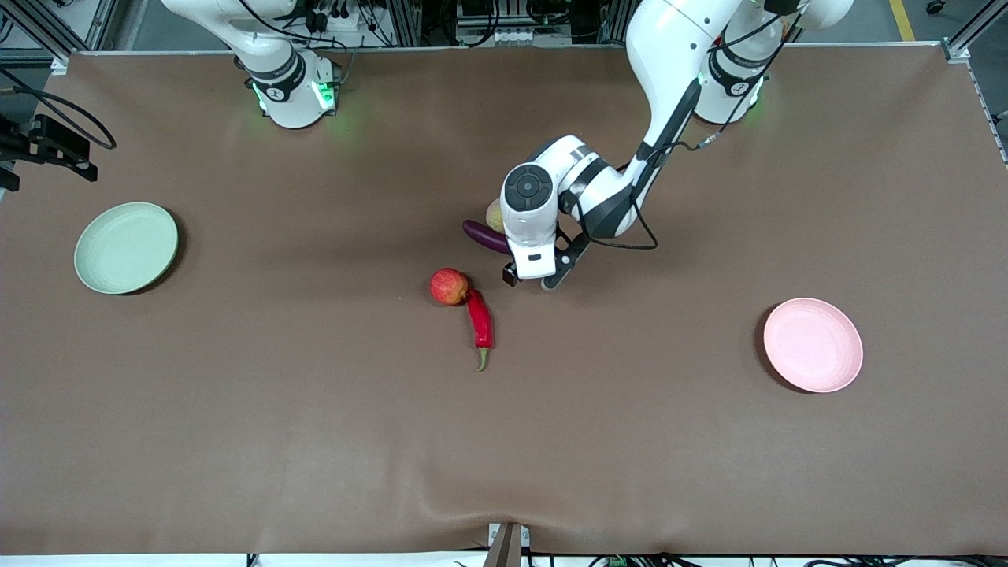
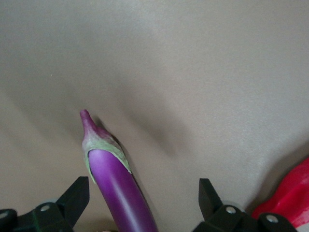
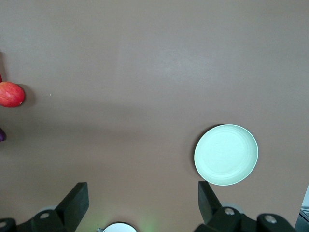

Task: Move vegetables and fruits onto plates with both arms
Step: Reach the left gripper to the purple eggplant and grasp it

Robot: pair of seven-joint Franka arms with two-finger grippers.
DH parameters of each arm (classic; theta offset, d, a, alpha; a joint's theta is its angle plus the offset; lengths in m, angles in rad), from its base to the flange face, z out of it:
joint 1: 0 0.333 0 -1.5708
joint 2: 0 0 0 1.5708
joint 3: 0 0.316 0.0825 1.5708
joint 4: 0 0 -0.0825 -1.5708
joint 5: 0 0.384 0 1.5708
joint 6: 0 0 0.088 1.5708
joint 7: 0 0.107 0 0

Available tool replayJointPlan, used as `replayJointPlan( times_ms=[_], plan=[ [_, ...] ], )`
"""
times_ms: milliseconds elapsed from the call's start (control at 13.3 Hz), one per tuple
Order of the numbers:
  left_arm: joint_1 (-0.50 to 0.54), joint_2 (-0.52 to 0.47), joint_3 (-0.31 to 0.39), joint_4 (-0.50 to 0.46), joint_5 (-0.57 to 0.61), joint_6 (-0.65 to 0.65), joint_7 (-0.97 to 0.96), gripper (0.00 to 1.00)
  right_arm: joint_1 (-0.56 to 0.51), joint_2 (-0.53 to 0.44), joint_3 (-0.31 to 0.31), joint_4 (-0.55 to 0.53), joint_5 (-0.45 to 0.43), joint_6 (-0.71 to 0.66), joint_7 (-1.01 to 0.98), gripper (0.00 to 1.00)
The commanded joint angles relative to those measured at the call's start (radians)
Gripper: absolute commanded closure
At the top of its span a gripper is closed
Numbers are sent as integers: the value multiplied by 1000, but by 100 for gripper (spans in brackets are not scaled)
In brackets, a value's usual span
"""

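Note:
My left gripper (image 1: 531,279) hangs low over the middle of the table, open. In the left wrist view the purple eggplant (image 2: 116,188) lies between its fingers (image 2: 77,198), untouched, stem end pointing away. The left wrist covers part of the eggplant (image 1: 482,235) and most of the peach (image 1: 494,213) in the front view. The red apple (image 1: 449,286) touches the red chili (image 1: 479,319), both nearer the front camera. The green plate (image 1: 126,247) lies toward the right arm's end, the pink plate (image 1: 813,344) toward the left arm's end. My right gripper (image 3: 142,198) waits open, high above the table, holding nothing.
In the front view my black right gripper (image 1: 47,150) juts in at the table edge near the green plate. The right wrist view shows the green plate (image 3: 226,154) and the apple (image 3: 10,94) from above. A red shape (image 2: 289,203) sits at the left wrist view's edge.

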Motion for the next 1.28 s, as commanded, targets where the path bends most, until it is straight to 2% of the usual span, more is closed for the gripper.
replayJointPlan(
  times_ms=[0, 827, 902, 977, 1202],
  plan=[
    [-32, 26, 3, 5, 17, -6, -113, 0, 1, -19, 1, -20, 11, 0, 3, 0],
    [-81, 100, 5, 7, 30, -6, -192, 0, 1, -17, 1, -18, 13, 1, 3, 0],
    [-83, 101, 5, 8, 29, -8, -198, 28, -1, -16, 1, -17, 13, 1, 5, 0],
    [-80, 101, 5, 10, 30, -9, -198, 98, -1, -16, 1, -14, 13, 1, 5, 0],
    [-78, 88, 14, 25, 30, -18, -193, 100, -1, -14, 1, -7, 11, 1, 5, 0]
  ],
)
